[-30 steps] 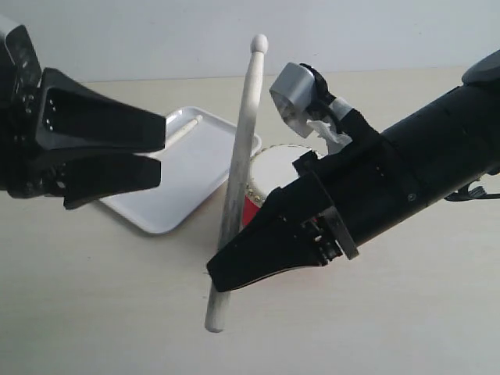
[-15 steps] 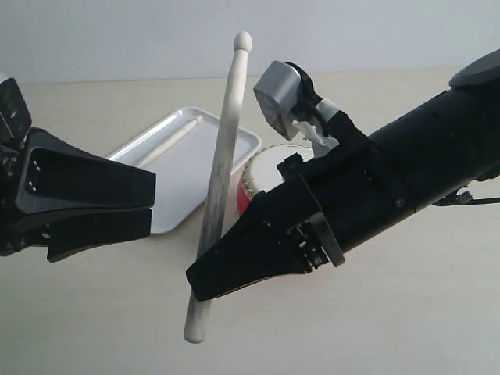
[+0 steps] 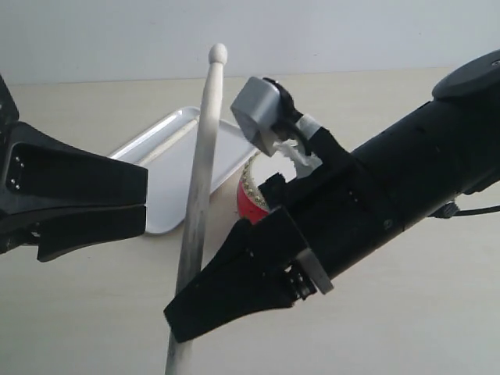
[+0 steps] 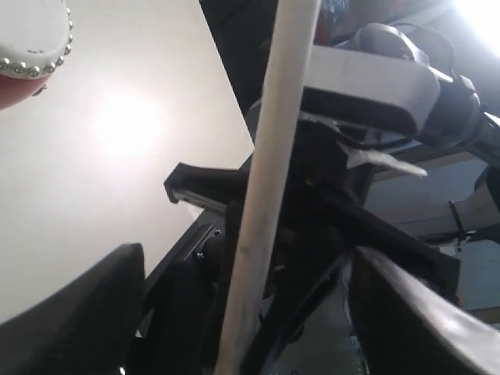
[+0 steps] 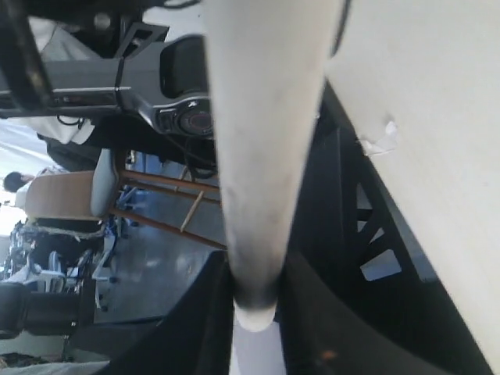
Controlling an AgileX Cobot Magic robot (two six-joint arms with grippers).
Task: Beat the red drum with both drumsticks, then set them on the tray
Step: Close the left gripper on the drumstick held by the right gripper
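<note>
My right gripper (image 3: 187, 316) (image 5: 258, 316) is shut on a pale drumstick (image 3: 199, 172) (image 5: 266, 156), which stands nearly upright with its rounded tip high, in front of the tray. My right arm hides most of the red drum (image 3: 251, 205) behind it; its studded rim also shows in the left wrist view (image 4: 31, 55). The white tray (image 3: 168, 168) lies behind the stick, left of the drum. A second drumstick (image 3: 173, 137) lies faintly visible on it. My left gripper (image 3: 146, 199) (image 4: 250, 312) hovers open and empty, left of the held stick.
The beige tabletop (image 3: 406, 312) spreads around the drum and tray. A grey wrist camera housing (image 3: 254, 109) sits on top of the right arm, above the drum. A pale wall (image 3: 351, 31) runs behind the table.
My right gripper has carried the drumstick left and lower in the exterior view, hiding more of the drum. My left gripper has sunk slightly and drawn toward the left edge.
</note>
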